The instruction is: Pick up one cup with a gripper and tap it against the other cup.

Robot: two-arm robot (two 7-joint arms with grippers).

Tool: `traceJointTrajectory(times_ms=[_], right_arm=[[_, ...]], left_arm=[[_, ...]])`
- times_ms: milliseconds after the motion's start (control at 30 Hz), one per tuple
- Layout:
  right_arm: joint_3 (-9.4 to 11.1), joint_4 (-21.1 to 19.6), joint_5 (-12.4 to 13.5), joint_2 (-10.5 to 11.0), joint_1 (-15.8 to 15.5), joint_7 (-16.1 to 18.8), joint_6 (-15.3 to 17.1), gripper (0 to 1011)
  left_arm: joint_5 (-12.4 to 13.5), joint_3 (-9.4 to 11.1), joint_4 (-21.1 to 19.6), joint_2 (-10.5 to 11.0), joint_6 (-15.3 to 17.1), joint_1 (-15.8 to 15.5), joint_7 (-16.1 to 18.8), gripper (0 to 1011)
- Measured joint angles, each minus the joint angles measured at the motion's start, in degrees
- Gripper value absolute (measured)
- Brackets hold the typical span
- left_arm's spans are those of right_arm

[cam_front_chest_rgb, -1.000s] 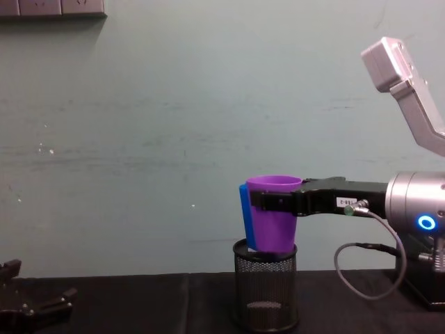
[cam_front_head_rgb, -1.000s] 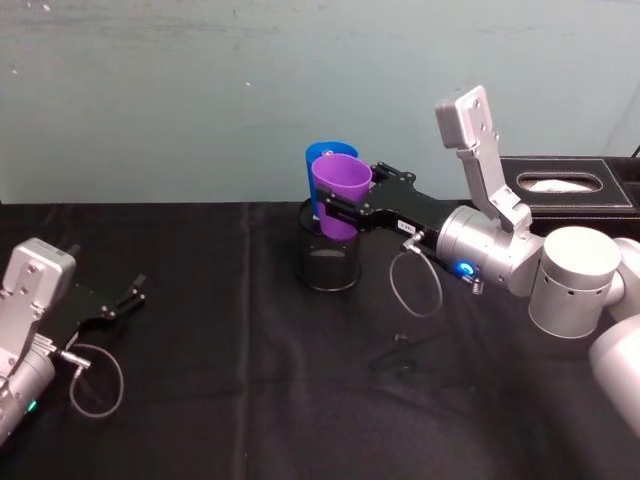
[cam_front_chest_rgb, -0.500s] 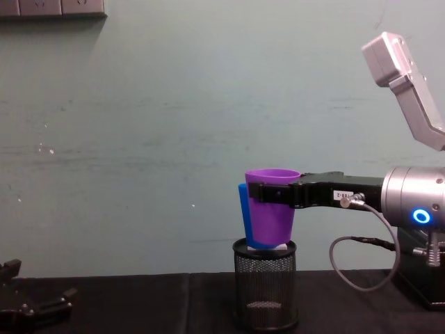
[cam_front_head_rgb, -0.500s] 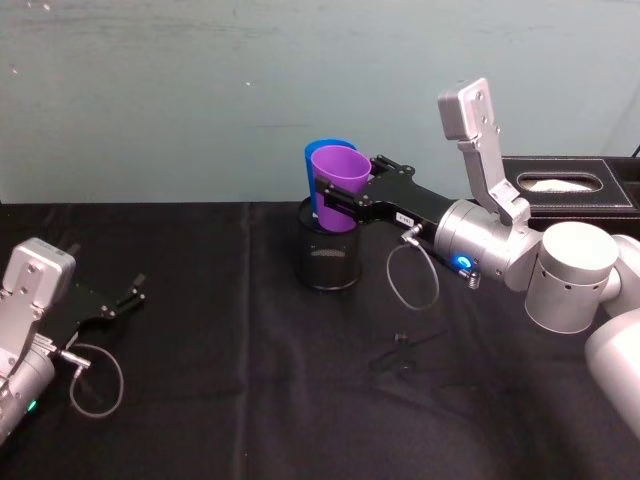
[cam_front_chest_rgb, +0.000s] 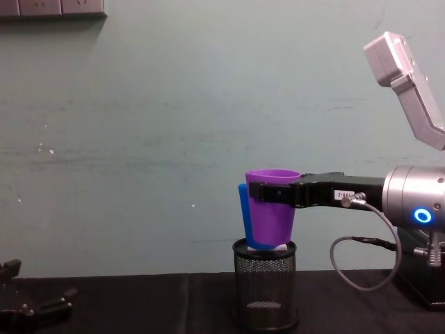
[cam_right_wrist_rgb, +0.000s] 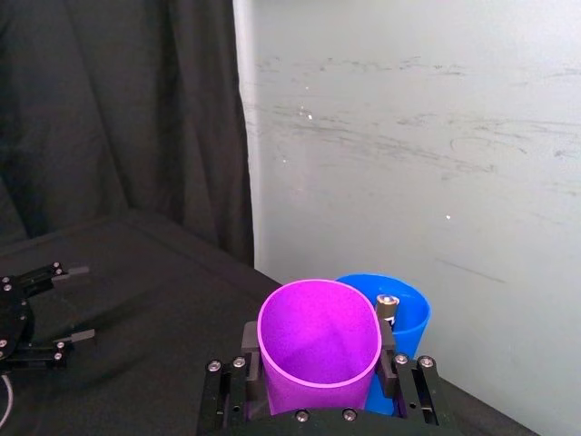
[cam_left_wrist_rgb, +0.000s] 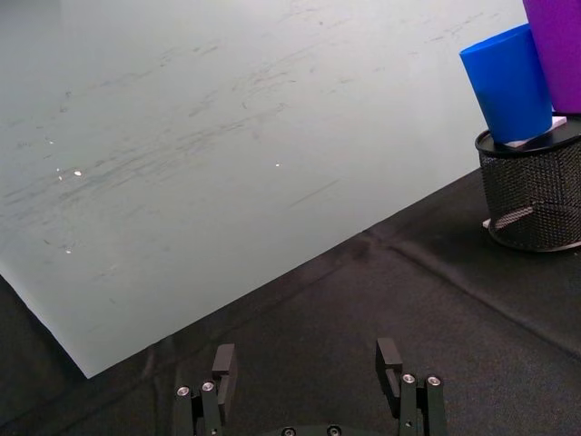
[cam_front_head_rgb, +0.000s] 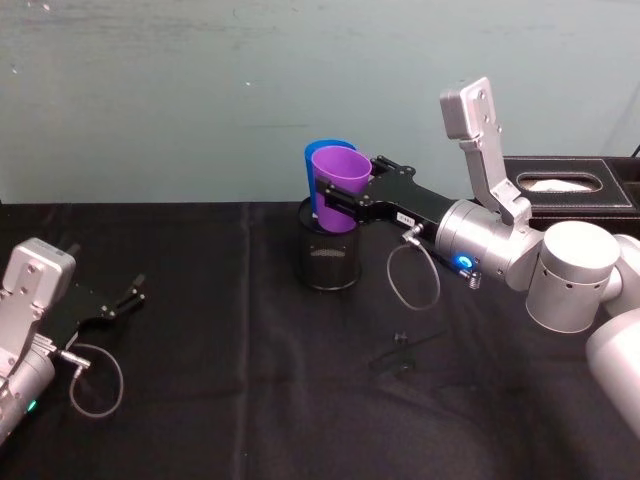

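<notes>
The purple cup (cam_front_head_rgb: 340, 170) sat upright between the fingers of the right end effector (cam_front_head_rgb: 345, 192), which were closed around its upper wall just under the rim, holding it clear of the bench (cam_front_head_rgb: 220, 400). The blue cup (cam_front_head_rgb: 318, 158) stood just past the held cup, on the side away from the end effector's wrist. The two seemed to be touching, though the overlap made that hard to confirm. Right beneath the end effector, a black wire-mesh pen holder (cam_front_head_rgb: 330, 262) held the blue cup's base. The left end effector (cam_front_head_rgb: 128, 297) rested low over the bench, well apart, its fingers spread wide and holding nothing.
</notes>
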Motion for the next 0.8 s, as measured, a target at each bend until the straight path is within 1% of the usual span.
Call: traceJointTrajectory(times_ms=[800], right_arm=[[-0.1, -0.1, -0.1, 0.0, 0.0, -0.1, 0.0, 722]], left_arm=[[0.0, 0.0, 0.0, 0.0, 0.0, 0.0, 0.0, 1000]])
